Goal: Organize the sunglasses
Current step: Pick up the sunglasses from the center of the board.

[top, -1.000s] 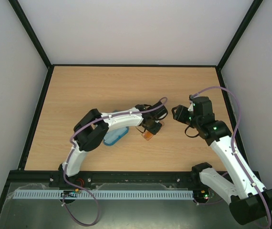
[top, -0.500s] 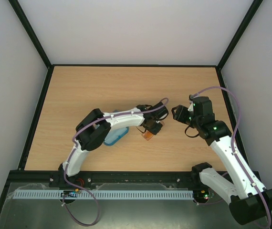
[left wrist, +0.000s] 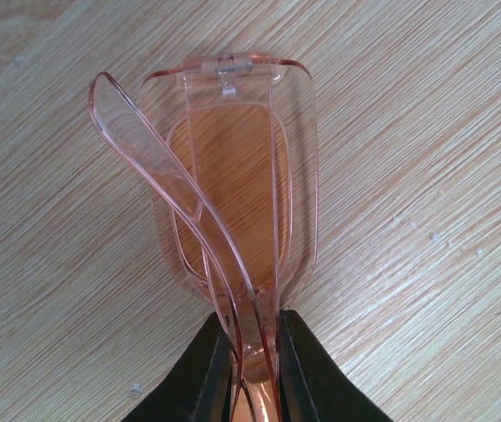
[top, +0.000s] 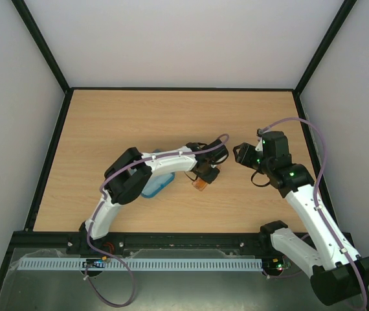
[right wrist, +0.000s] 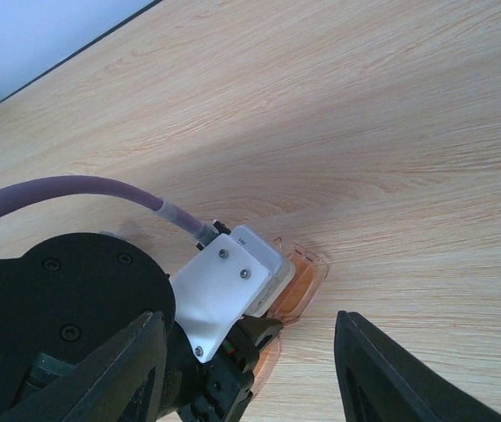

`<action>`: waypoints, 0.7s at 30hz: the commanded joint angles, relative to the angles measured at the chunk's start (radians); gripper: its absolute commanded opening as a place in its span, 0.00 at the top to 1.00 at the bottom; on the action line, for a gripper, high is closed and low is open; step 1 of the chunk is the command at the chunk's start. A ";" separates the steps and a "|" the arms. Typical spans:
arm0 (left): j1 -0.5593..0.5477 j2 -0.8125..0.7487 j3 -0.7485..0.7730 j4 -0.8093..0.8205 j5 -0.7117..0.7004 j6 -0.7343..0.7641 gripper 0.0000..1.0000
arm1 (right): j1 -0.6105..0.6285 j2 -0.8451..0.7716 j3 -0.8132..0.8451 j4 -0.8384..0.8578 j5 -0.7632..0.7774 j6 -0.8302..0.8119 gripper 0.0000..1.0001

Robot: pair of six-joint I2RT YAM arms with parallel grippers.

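**Near edge.** Perforated white strip [top: 139, 264] running across in front of the two arm bases. A purple cable [top: 116, 285] loops below it.

**Table** [top: 107, 123]. Pale wood grain with a black border.

**Blue case** [top: 156, 186]. Oblong, lying on the table left of centre. It is partly covered from above by the left arm's forearm.

**Orange sunglasses** [top: 200, 185]. One pair, thin translucent frame, folded. They sit near the table's centre, just right of the blue case and on the near side of the left claw. In the left wrist view one half of the orange sunglasses [left wrist: 233, 193] points away from the fingers, with one temple bowing out to the left. Whether they rest on the wood or hang just above it cannot be told.

**Left claw** [top: 204, 173]. Reached in from the left and angled down. In its own view the left claw [left wrist: 250, 321] is nearly closed, and the black fingers [left wrist: 299, 369] pinch the middle of the frame from both sides.

**Right claw** [top: 239, 154]. Just right of the left claw, apart from it and facing it. In its own view the right claw [right wrist: 249, 318] stands about half open with nothing between its fingers [right wrist: 382, 374]. Beyond them lie the left wrist's white plate [right wrist: 228, 299] and the orange sunglasses [right wrist: 301, 283] against the table.

**Far side.** Bare table up to the black rear edge, with pale walls [top: 184, 39] behind.
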 commanded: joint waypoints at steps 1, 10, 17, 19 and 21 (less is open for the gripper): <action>-0.002 -0.035 0.028 -0.069 -0.025 0.016 0.92 | -0.007 -0.014 -0.015 -0.007 -0.006 -0.018 0.46; 0.008 -0.177 -0.049 -0.145 -0.071 0.038 0.93 | -0.018 -0.020 0.003 -0.018 -0.011 -0.029 0.46; 0.040 -0.339 -0.157 -0.225 -0.098 0.006 0.93 | -0.038 -0.029 0.024 -0.030 -0.035 -0.054 0.46; 0.062 -0.392 -0.196 -0.241 -0.089 -0.022 0.93 | -0.040 -0.034 0.025 -0.028 -0.042 -0.061 0.46; 0.086 -0.438 -0.231 -0.259 -0.092 -0.051 0.93 | -0.042 -0.037 0.021 -0.025 -0.047 -0.067 0.46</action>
